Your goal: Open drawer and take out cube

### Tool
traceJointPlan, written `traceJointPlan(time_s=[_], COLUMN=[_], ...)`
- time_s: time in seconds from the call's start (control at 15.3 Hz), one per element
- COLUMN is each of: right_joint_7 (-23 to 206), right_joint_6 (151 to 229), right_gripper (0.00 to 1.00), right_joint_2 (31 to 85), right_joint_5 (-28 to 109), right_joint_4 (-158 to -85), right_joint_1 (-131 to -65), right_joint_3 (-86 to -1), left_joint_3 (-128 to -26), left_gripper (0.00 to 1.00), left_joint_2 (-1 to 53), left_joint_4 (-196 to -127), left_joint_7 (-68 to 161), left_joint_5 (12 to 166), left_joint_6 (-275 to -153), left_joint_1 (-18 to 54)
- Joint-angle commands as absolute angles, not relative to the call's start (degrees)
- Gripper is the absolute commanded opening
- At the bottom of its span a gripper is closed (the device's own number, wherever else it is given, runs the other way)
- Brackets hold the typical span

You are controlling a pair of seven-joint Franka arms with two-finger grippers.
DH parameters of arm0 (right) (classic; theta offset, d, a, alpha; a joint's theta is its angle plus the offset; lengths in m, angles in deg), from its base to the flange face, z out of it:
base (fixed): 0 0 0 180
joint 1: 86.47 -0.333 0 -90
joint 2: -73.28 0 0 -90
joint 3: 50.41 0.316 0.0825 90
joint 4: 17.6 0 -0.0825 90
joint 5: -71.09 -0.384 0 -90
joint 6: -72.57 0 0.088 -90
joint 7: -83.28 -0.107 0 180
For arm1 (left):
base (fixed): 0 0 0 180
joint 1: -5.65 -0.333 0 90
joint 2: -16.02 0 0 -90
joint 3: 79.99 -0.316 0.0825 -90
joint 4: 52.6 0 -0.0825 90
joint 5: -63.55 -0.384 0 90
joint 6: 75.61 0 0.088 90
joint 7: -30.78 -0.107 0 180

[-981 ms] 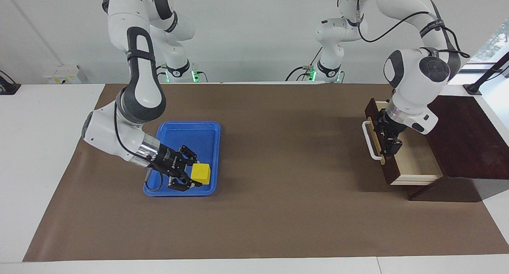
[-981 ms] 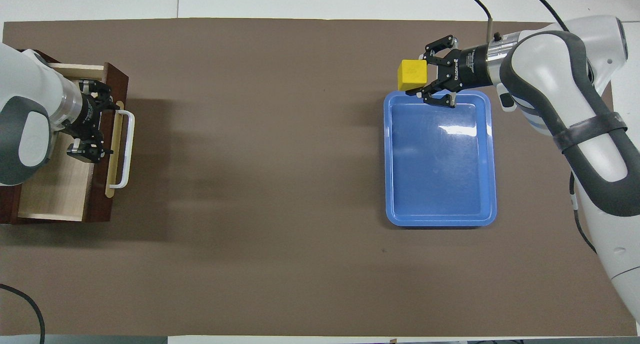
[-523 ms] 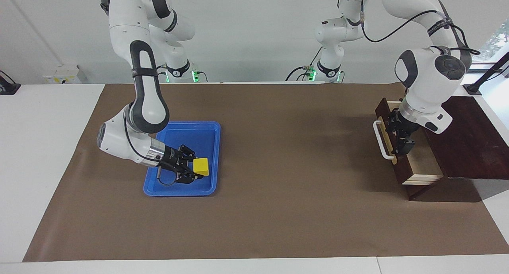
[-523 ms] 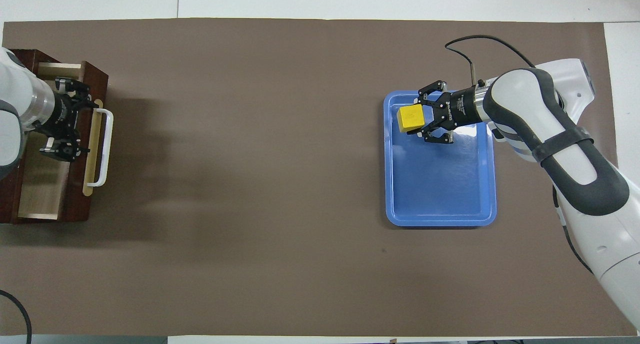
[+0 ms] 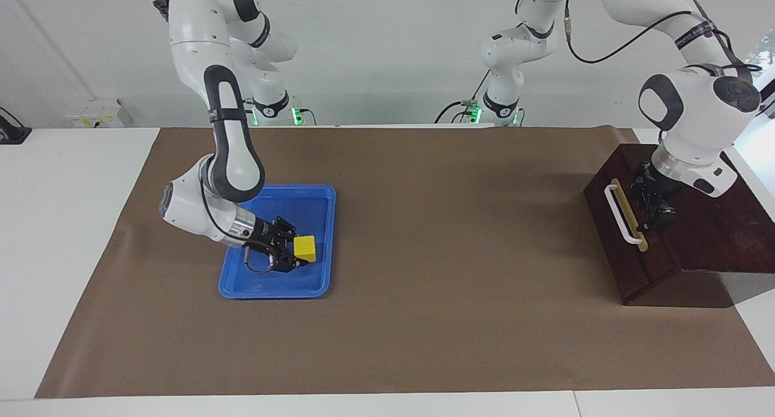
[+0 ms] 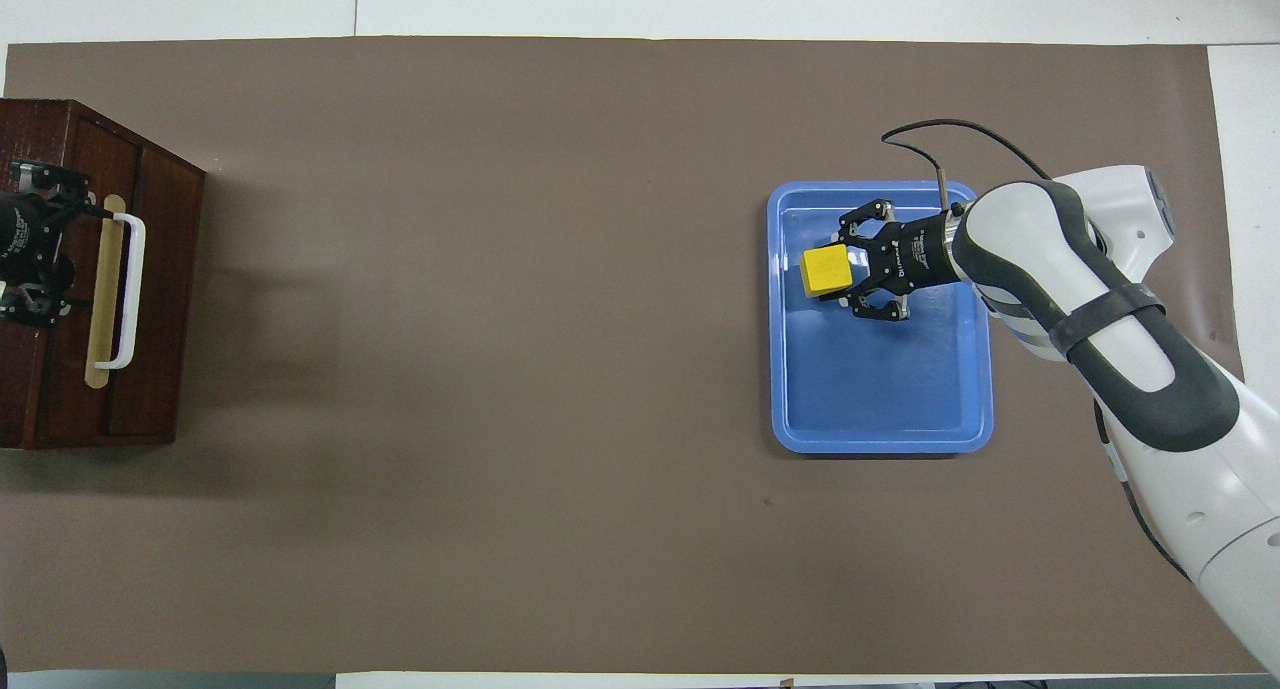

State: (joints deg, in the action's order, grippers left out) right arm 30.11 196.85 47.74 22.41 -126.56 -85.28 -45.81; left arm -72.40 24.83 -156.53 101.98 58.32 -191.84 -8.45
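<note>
Cube [image 5: 304, 248] is out of the drawer [image 5: 629, 235] and sits low in the tray [image 5: 275, 287], in the half farther from the robots. I can't confirm from either view whether it's resting on the tray floor.

Right tool [image 5: 291, 255] is clamped on cube, fingers on two opposite sides, arm reaching in low over the tray.

Drawer looks shut: front flush with the box [image 5: 714, 223], no pale interior visible. Handle [image 5: 622, 213] faces the middle of the counter [image 5: 454, 235].

Left tool [image 5: 655, 210] is over the box top, just beside the handle strip. Its fingers are wide open, and it doesn't appear to be holding anything.

My read: opening and extraction are done. What's left is letting the cube go in the tray, then backing the right arm out.

Around: brown mat over the counter, bare between tray and box. Box is at the left arm's end, tray toward the right arm's end, well apart. Right arm's cable loops over the tray edge near the wrist.

Nothing in the way of the release. Only thing I'd watch is the tray rim when pulling the tool back, since it sits low inside.
</note>
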Motion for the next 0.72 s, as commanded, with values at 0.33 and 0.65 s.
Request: traceJointPlan(time_s=[0.33, 0.65], right_joint_7=[32.8, 32.6], right_joint_6=[201.6, 202.0], right_gripper=[0.0, 0.32], right_joint_2=[49.9, 50.1], right_joint_5=[18.4, 18.4], right_joint_4=[-131.1, -131.5], right_joint_1=[-84.7, -85.6], right_joint_3=[-45.0, -45.0], left_joint_3=[-71.8, -71.1], left_gripper=[1.0, 1.0], left_joint_2=[23.3, 19.2], left_joint_4=[-156.6, -153.3], left_joint_7=[101.5, 100.7], left_joint_5=[57.1, 57.8], left_joint_6=[-191.9, -191.8], left_joint_1=[-8.3, -4.2])
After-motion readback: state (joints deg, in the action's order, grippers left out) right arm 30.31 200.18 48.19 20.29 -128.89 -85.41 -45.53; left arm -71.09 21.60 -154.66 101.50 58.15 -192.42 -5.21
